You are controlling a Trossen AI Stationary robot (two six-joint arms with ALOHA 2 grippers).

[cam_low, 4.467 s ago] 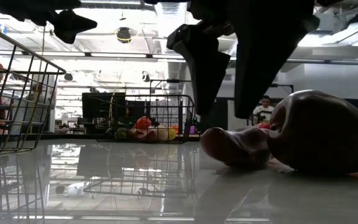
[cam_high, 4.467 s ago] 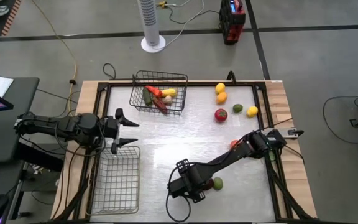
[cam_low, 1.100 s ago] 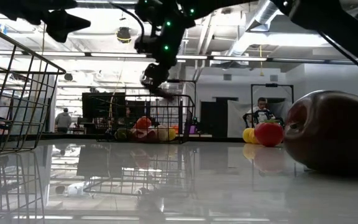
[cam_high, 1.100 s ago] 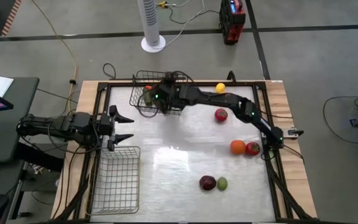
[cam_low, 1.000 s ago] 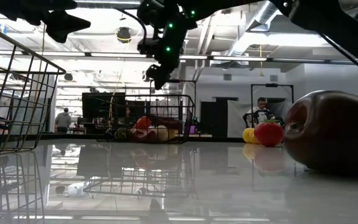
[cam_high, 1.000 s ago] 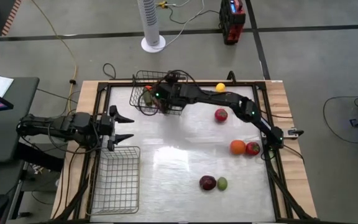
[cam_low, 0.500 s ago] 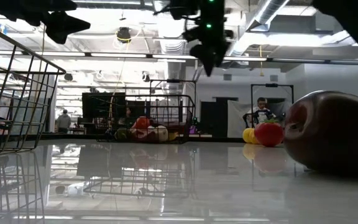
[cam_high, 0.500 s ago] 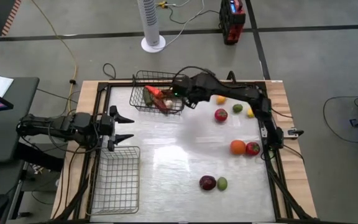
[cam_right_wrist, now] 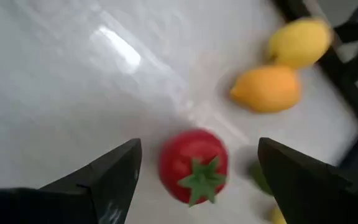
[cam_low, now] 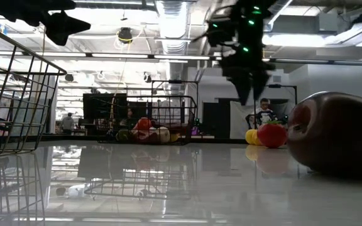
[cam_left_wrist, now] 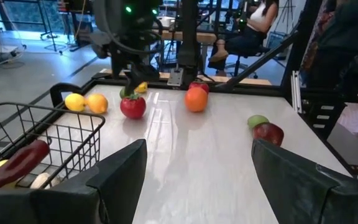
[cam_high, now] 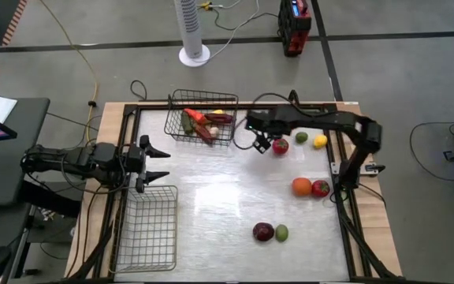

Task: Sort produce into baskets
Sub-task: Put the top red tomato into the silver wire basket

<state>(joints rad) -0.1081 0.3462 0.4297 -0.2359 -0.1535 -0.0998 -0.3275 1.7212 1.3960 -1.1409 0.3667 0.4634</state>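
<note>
Lying nearest on the surface, a dark red fruit touches a green lime; an orange and tomato sit beyond. Left gripper, fingers spread and empty, hangs above the bare basket. Right gripper, fingers spread, hovers just beside a red tomato. The far basket holds vegetables. No writing is legible
</note>
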